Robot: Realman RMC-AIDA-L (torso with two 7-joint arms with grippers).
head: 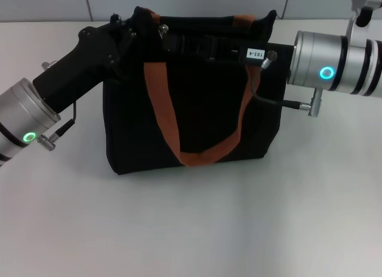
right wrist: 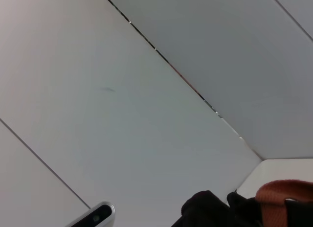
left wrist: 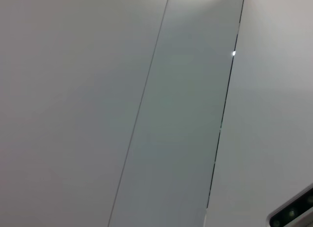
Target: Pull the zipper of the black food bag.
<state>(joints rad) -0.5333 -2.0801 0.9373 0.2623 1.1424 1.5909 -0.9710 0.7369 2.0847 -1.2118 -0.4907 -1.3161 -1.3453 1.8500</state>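
The black food bag [head: 191,116] stands upright in the middle of the white table, with an orange-brown handle [head: 173,128] hanging down its front. A small silver piece [head: 162,30], probably the zipper pull, shows at the bag's top left. My left gripper [head: 128,33] rests against the bag's top left corner. My right gripper [head: 179,44] reaches along the bag's top from the right, ending close to the silver piece. Both grippers are black against the black bag. The right wrist view shows a bit of the bag [right wrist: 210,210] and a strap [right wrist: 286,197].
The white table [head: 197,223] extends in front of the bag. A tiled wall [head: 191,2] stands close behind it. A cable [head: 268,98] hangs from my right wrist beside the bag's right edge. The left wrist view shows only wall panels [left wrist: 181,114].
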